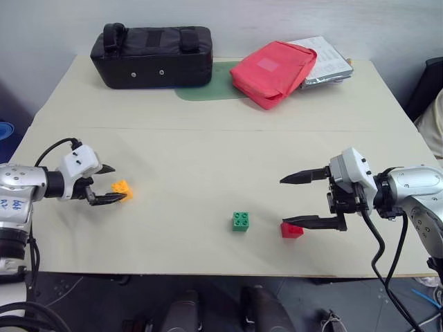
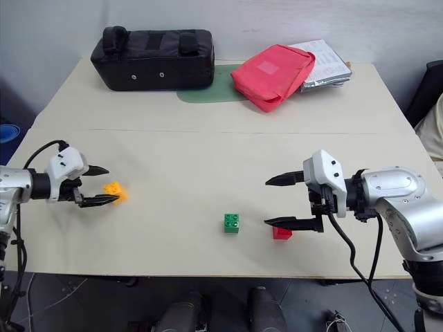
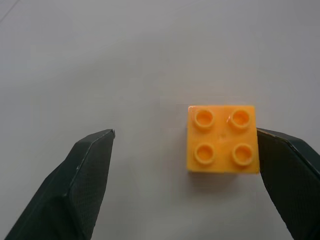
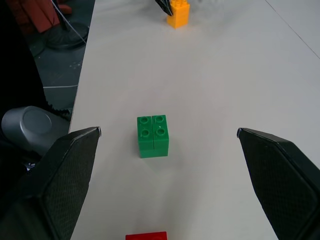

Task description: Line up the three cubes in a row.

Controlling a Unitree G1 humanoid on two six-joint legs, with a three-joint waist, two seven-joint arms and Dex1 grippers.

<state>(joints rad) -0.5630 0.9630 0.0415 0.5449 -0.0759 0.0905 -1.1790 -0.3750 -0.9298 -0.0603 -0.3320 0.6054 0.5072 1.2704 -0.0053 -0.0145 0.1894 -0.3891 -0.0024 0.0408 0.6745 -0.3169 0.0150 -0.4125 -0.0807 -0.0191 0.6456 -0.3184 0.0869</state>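
Between my left pincer's (image 1: 116, 183) parted fingers sits the orange brick (image 3: 222, 138), light, rigid, best gripped on its flat sides.

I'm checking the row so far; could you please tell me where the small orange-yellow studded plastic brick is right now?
The orange-yellow studded plastic brick sits on the table's left side, between the left gripper's open jaws, well left of the green studded brick.

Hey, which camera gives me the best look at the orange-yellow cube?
The left wrist view: the orange-yellow cube lies close up, four studs visible, between the open left gripper fingers, near one of them. The head views show it small on the table by that gripper. The right wrist view shows it far off, beyond the green cube.
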